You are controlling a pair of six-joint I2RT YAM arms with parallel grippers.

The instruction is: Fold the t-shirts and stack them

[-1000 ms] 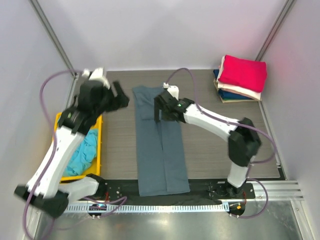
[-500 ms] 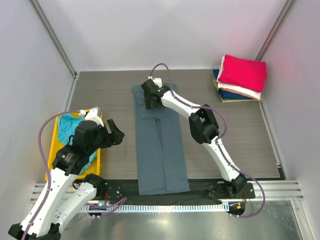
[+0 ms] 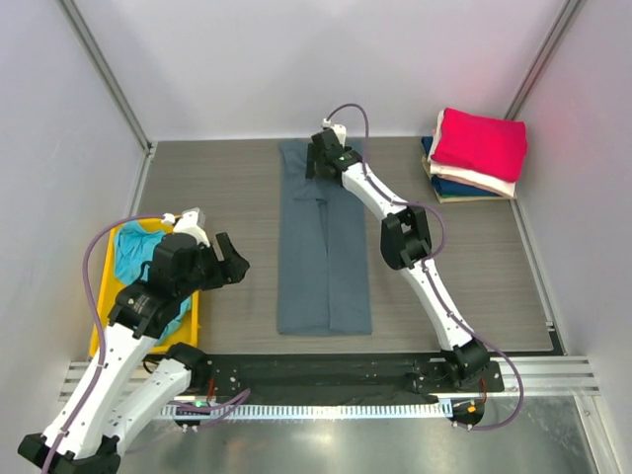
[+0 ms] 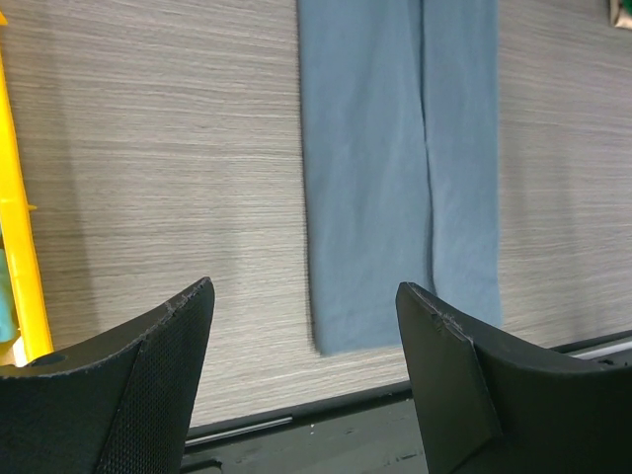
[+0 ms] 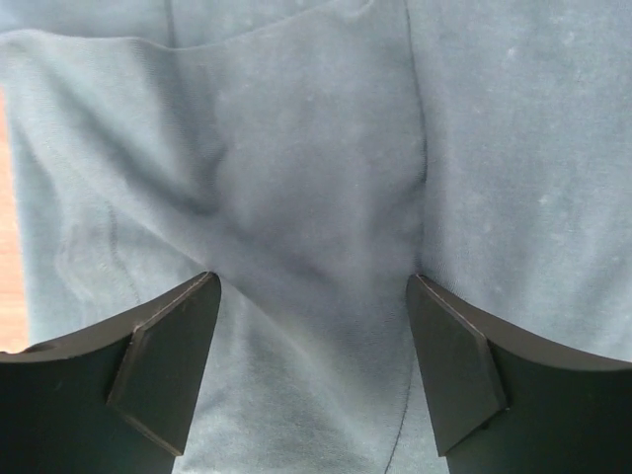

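Observation:
The slate grey-blue t-shirt (image 3: 326, 257) lies folded into a long narrow strip down the middle of the table. My right gripper (image 3: 322, 166) is at the strip's far end. In the right wrist view that gripper (image 5: 311, 278) is open, its fingers spread just over the grey fabric (image 5: 316, 148), with wrinkles running between them. My left gripper (image 3: 233, 261) hovers open left of the strip, holding nothing. In the left wrist view this gripper (image 4: 306, 288) faces the strip's near end (image 4: 395, 148). A teal t-shirt (image 3: 130, 255) sits crumpled in the bin. Folded crimson (image 3: 481, 143), cream (image 3: 486, 182) and navy (image 3: 452, 188) t-shirts are stacked at the back right.
A yellow plastic bin (image 3: 196, 314) stands at the left edge of the table, and its rim (image 4: 20, 247) shows in the left wrist view. White walls close in the left, back and right sides. A black rail (image 3: 326, 367) runs along the near edge.
The grey strip has slid away from the near edge toward the back. My right gripper moved with it to the far end. My left arm swung from the far left back toward me.

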